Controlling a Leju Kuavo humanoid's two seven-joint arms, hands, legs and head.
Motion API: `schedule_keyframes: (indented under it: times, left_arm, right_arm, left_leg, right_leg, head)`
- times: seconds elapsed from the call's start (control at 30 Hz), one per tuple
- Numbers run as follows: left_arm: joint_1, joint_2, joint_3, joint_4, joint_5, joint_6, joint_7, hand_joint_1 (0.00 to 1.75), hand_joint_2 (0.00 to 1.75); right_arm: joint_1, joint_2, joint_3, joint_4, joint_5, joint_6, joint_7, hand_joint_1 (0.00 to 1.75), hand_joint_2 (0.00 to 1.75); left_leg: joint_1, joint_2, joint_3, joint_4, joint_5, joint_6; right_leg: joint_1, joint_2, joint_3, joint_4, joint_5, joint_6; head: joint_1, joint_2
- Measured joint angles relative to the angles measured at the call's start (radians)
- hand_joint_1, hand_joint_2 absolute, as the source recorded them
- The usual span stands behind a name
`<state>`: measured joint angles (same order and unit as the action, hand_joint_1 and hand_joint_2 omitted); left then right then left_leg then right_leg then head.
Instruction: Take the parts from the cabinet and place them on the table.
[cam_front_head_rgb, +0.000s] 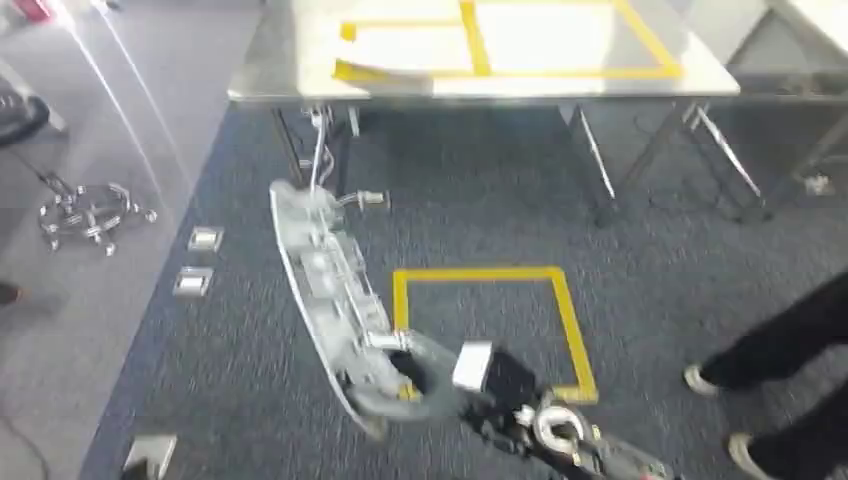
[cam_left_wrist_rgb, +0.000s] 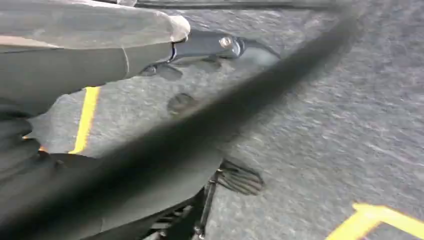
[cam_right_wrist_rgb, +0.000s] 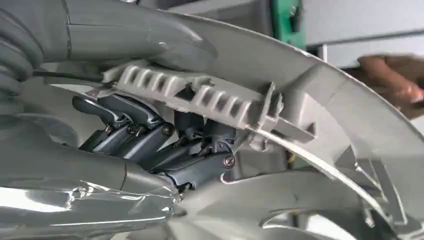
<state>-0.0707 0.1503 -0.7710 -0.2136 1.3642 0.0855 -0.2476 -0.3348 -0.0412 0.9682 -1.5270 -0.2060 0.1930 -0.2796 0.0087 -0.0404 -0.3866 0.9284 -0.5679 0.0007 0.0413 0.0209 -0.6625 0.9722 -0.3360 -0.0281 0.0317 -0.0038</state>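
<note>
My right hand (cam_front_head_rgb: 430, 385) has its fingers (cam_right_wrist_rgb: 150, 137) clamped on the long part (cam_front_head_rgb: 330, 290), which could swing and clip the far table (cam_front_head_rgb: 300, 85).

I see right hand (cam_front_head_rgb: 432, 380) partly hidden behind the grey part (cam_front_head_rgb: 330, 290) it grips; its fingertips (cam_right_wrist_rgb: 200, 170) go under the part's ribs. Left hand (cam_left_wrist_rgb: 100, 45) is blurred, cut by frame edge, a dark blurred bar crossing in front; I can't tell if open. Person's legs (cam_front_head_rgb: 790, 340), right of the hand, cut off.
</note>
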Motion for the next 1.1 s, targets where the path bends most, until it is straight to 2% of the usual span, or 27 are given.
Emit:
schedule_keyframes:
  times: [0.03, 0.07, 0.1, 0.13, 0.17, 0.23, 0.27, 0.3, 0.33, 0.4, 0.43, 0.47, 0.5, 0.53, 0.57, 0.6, 0.63, 0.7, 0.73, 0.77, 0.8, 0.87, 0.9, 0.93, 0.97, 1.03, 1.1]
  left_arm:
    - [0.000, 0.001, 0.000, 0.000, -0.001, 0.000, 0.000, 0.00, 1.75]
    - [-0.002, 0.007, 0.000, 0.000, -0.001, 0.000, 0.000, 0.00, 1.75]
    - [-0.004, 0.003, 0.000, 0.000, -0.001, -0.001, -0.001, 0.00, 1.75]
    - [-0.011, 0.003, 0.000, 0.000, -0.001, -0.002, -0.001, 0.00, 1.75]
    - [-0.012, 0.004, 0.000, 0.000, -0.001, -0.002, -0.001, 0.00, 1.75]
    - [-0.010, 0.006, 0.000, 0.000, -0.001, -0.002, -0.001, 0.00, 1.75]
    - [-0.009, 0.006, 0.000, 0.000, -0.001, -0.002, -0.001, 0.00, 1.75]
    - [-0.007, 0.006, 0.000, 0.000, -0.001, -0.002, -0.001, 0.00, 1.75]
    - [-0.007, 0.008, 0.000, 0.000, 0.000, -0.002, -0.001, 0.00, 1.75]
    - [-0.008, 0.010, 0.000, 0.000, -0.001, -0.002, -0.001, 0.00, 1.75]
    - [-0.007, 0.010, 0.000, 0.000, -0.001, -0.002, -0.001, 0.00, 1.75]
    - [-0.010, 0.010, 0.000, 0.000, 0.000, -0.002, 0.000, 0.00, 1.75]
    - [-0.010, 0.010, 0.000, 0.000, -0.001, -0.002, -0.001, 0.00, 1.75]
    - [-0.009, 0.010, 0.000, 0.000, -0.001, -0.001, 0.000, 0.00, 1.75]
    - [-0.011, 0.008, 0.000, 0.000, -0.001, 0.000, 0.000, 0.00, 1.75]
    - [-0.012, 0.008, 0.000, 0.000, -0.001, 0.000, 0.000, 0.00, 1.75]
    - [-0.013, 0.009, 0.000, 0.000, -0.001, 0.000, -0.001, 0.00, 1.75]
    - [-0.015, 0.010, 0.000, 0.000, -0.002, 0.000, -0.001, 0.00, 1.75]
    - [-0.016, 0.011, 0.000, 0.000, -0.003, 0.000, -0.002, 0.00, 1.75]
    - [-0.016, 0.011, 0.000, 0.000, -0.004, 0.000, -0.002, 0.00, 1.75]
    - [-0.015, 0.011, 0.000, 0.000, -0.005, 0.000, -0.001, 0.00, 1.75]
    - [-0.015, 0.010, 0.000, 0.000, -0.007, 0.000, -0.002, 0.00, 1.75]
    - [-0.014, 0.009, 0.000, 0.000, -0.007, 0.000, -0.002, 0.00, 1.75]
    - [-0.015, 0.008, 0.000, 0.000, -0.007, 0.000, -0.002, 0.00, 1.75]
    - [-0.018, 0.009, 0.000, 0.000, -0.008, 0.000, -0.002, 0.00, 1.75]
    - [-0.018, 0.009, -0.001, 0.000, -0.007, 0.000, -0.003, 0.00, 1.75]
    - [-0.018, 0.011, -0.001, 0.000, -0.008, 0.000, -0.003, 0.00, 1.75]
  right_arm:
    - [-0.003, 0.000, -0.004, -0.003, 0.000, -0.003, -0.001, 1.75, 1.75]
    - [-0.004, 0.003, -0.008, -0.008, 0.000, -0.007, -0.001, 1.75, 1.75]
    - [-0.003, 0.003, -0.012, -0.006, -0.001, -0.007, 0.000, 1.75, 1.75]
    - [-0.003, 0.003, -0.013, -0.005, 0.000, -0.007, 0.000, 1.75, 1.75]
    - [-0.003, 0.003, -0.013, -0.005, 0.000, -0.006, -0.001, 1.75, 1.75]
    - [-0.002, 0.003, -0.014, -0.005, 0.001, -0.005, -0.002, 1.75, 1.75]
    - [-0.001, 0.003, -0.016, -0.003, 0.001, -0.006, -0.002, 1.75, 1.75]
    - [0.001, 0.003, -0.019, -0.003, 0.001, -0.006, -0.003, 1.75, 1.75]
    - [0.003, 0.003, -0.022, -0.003, 0.001, -0.006, -0.003, 1.75, 1.75]
    - [0.005, 0.003, -0.022, -0.003, 0.000, -0.006, -0.003, 1.75, 1.75]
    - [0.005, 0.003, -0.022, -0.003, -0.001, -0.006, -0.005, 1.75, 1.75]
    - [0.005, 0.003, -0.024, -0.003, -0.001, -0.006, -0.008, 1.75, 1.75]
    - [0.005, 0.003, -0.024, -0.003, -0.002, -0.005, -0.009, 1.75, 1.75]
    - [0.005, 0.003, -0.025, -0.003, -0.003, -0.005, -0.012, 1.75, 1.75]
    - [0.005, 0.003, -0.027, -0.005, -0.003, -0.005, -0.013, 1.75, 1.75]
    - [0.007, 0.003, -0.030, -0.006, -0.003, -0.005, -0.013, 1.75, 1.75]
    - [0.006, 0.003, -0.031, -0.006, -0.003, -0.005, -0.013, 1.75, 1.75]
    - [0.007, 0.003, -0.033, -0.006, -0.003, -0.006, -0.014, 1.75, 1.75]
    - [0.008, 0.003, -0.035, -0.006, -0.004, -0.007, -0.016, 1.75, 1.75]
    - [0.010, 0.003, -0.037, -0.006, -0.007, -0.008, -0.018, 1.75, 1.75]
    - [0.013, 0.003, -0.039, -0.006, -0.014, -0.009, -0.019, 1.75, 1.75]
    - [0.016, 0.003, -0.045, -0.006, -0.025, -0.010, -0.021, 1.75, 1.75]
    - [0.016, 0.003, -0.047, -0.006, -0.028, -0.011, -0.021, 1.75, 1.75]
    - [0.017, 0.003, -0.049, -0.006, -0.029, -0.011, -0.021, 1.75, 1.75]
    - [0.017, 0.003, -0.050, -0.008, -0.031, -0.011, -0.022, 1.75, 1.75]
    - [0.018, 0.003, -0.055, -0.008, -0.031, -0.011, -0.022, 1.75, 1.75]
    - [0.021, 0.003, -0.060, -0.010, -0.033, -0.011, -0.023, 1.75, 1.75]
  left_leg:
    - [0.001, 0.002, 0.000, 0.000, 0.005, -0.003]
    - [-0.004, 0.004, -0.004, 0.023, 0.013, -0.007]
    - [-0.003, 0.014, -0.047, 0.097, 0.037, -0.011]
    - [-0.001, 0.021, -0.104, 0.187, 0.032, -0.019]
    - [0.002, 0.022, -0.151, 0.251, -0.002, -0.024]
    - [0.005, 0.024, -0.216, 0.316, -0.092, -0.035]
    - [0.007, 0.025, -0.232, 0.309, -0.102, -0.040]
    - [0.011, 0.026, -0.236, 0.266, -0.073, -0.046]
    - [0.015, 0.028, -0.227, 0.199, -0.012, -0.051]
    - [0.022, 0.033, -0.196, 0.028, 0.155, -0.055]
    - [0.019, 0.037, -0.203, 0.004, 0.160, -0.051]
    - [0.015, 0.037, -0.200, 0.014, 0.148, -0.038]
    - [0.013, 0.035, -0.202, 0.017, 0.165, -0.029]
    - [0.011, 0.035, -0.201, 0.019, 0.162, -0.025]
    - [0.020, 0.035, -0.194, 0.015, 0.163, -0.020]
    - [0.020, 0.037, -0.186, 0.012, 0.160, -0.015]
    - [0.019, 0.037, -0.179, 0.012, 0.154, -0.007]
    - [0.016, 0.037, -0.171, 0.012, 0.146, 0.001]
    - [0.014, 0.037, -0.167, 0.013, 0.143, 0.003]
    - [0.013, 0.037, -0.162, 0.013, 0.138, 0.003]
    - [0.012, 0.035, -0.154, 0.013, 0.133, 0.003]
    - [0.009, 0.031, -0.132, 0.013, 0.120, 0.000]
    - [0.009, 0.031, -0.124, 0.012, 0.113, -0.003]
    - [0.005, 0.031, -0.124, 0.012, 0.110, -0.006]
    - [0.005, 0.030, -0.132, 0.016, 0.112, -0.011]
    - [0.007, 0.033, -0.139, 0.014, 0.111, -0.020]
    - [0.006, 0.035, -0.135, 0.027, 0.093, -0.031]
  right_leg:
    - [0.001, -0.002, 0.007, -0.004, -0.005, -0.008]
    - [-0.010, -0.003, 0.023, -0.023, -0.009, -0.009]
    - [-0.014, -0.003, 0.042, -0.034, -0.011, -0.012]
    - [-0.018, -0.006, 0.056, -0.046, -0.016, -0.017]
    - [-0.020, -0.007, 0.069, -0.052, -0.024, -0.015]
    - [-0.028, -0.006, 0.097, -0.056, -0.044, -0.011]
    - [-0.031, -0.004, 0.110, -0.056, -0.055, -0.008]
    - [-0.036, -0.002, 0.125, -0.056, -0.065, -0.004]
    - [-0.039, -0.002, 0.137, -0.056, -0.074, 0.001]
    - [-0.042, -0.002, 0.151, -0.053, -0.093, 0.014]
    - [-0.039, -0.001, 0.157, -0.040, -0.102, 0.022]
    - [-0.039, 0.002, 0.147, -0.041, -0.107, 0.028]
    - [-0.040, 0.002, 0.149, -0.039, -0.115, 0.037]
    - [-0.040, 0.002, 0.154, -0.040, -0.117, 0.040]
    - [-0.038, 0.003, 0.157, -0.037, -0.125, 0.047]
    - [-0.042, -0.002, 0.148, -0.019, -0.143, 0.051]
    - [-0.042, -0.008, 0.129, 0.035, -0.172, 0.056]
    - [-0.044, -0.010, 0.036, 0.228, -0.249, 0.063]
    - [-0.045, -0.010, -0.005, 0.301, -0.270, 0.065]
    - [-0.045, -0.011, -0.027, 0.329, -0.264, 0.065]
    - [-0.045, -0.011, -0.021, 0.302, -0.233, 0.064]
    - [-0.045, -0.011, 0.050, 0.131, -0.120, 0.054]
    - [-0.042, -0.011, 0.090, 0.025, -0.067, 0.043]
    - [-0.036, -0.011, 0.103, 0.013, -0.082, 0.036]
    - [-0.032, -0.012, 0.110, -0.002, -0.079, 0.034]
    - [-0.031, -0.011, 0.108, -0.010, -0.094, 0.024]
    - [-0.046, -0.011, 0.124, -0.028, -0.093, 0.020]
  head:
    - [0.005, 0.000]
    - [0.007, 0.000]
    - [0.005, 0.000]
    - [-0.008, 0.000]
    - [-0.009, 0.000]
    - [-0.017, 0.000]
    - [-0.025, 0.000]
    - [-0.031, 0.000]
    - [-0.037, 0.000]
    - [-0.048, 0.000]
    - [-0.054, 0.000]
    - [-0.055, 0.000]
    - [-0.052, 0.000]
    - [-0.052, 0.000]
    - [-0.047, 0.000]
    - [-0.047, 0.000]
    - [-0.038, 0.000]
    - [-0.023, 0.000]
    - [-0.020, 0.000]
    - [-0.016, 0.000]
    - [-0.014, 0.000]
    - [-0.004, 0.000]
    - [0.003, 0.000]
    - [0.001, 0.000]
    - [0.002, 0.000]
    - [0.009, 0.000]
    - [0.002, 0.000]
